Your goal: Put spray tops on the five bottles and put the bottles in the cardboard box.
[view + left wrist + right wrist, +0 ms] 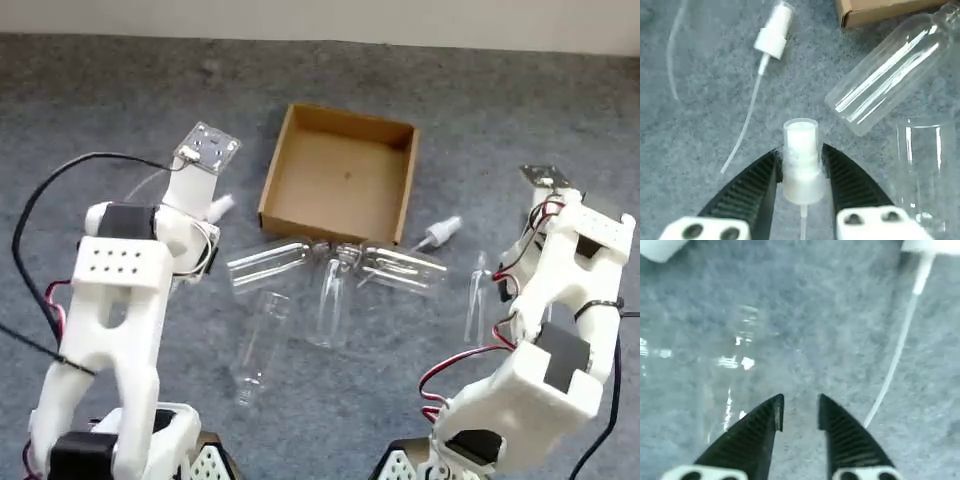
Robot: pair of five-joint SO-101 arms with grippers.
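At the table's (pixel 90 110) left, the left gripper (pixel 801 150) is clamping a spray top (pixel 801 134) by its collar, jaws pressing on both sides of it. The top's long axis is running straight along the jaws, cap pointing out from the wrist and dip tube trailing back between them. A second top (pixel 771 35) is lying loose on the table past the jaws, tube stretched out flat. The nearest bottle (pixel 887 75) is lying on its side just beyond and to one side of the held top, long axis slanting toward the box (pixel 340 175), base facing the jaws and mouth pointing away at the box corner. The coming move looks to turn on that: the tube has to meet a mouth on the far end, so top or bottle will need turning, and the left arm is the nearer one. Other bottles (pixel 330 295) are lying uncapped, fanned out in front of the box, with none inside it. Further right, a third top (pixel 440 233) is lying beside the box's near corner. At far right, the right gripper (pixel 799 412) is hanging low over the table with jaws a narrow gap apart and gripping nothing, a dip tube (pixel 895 365) lying just beside them.
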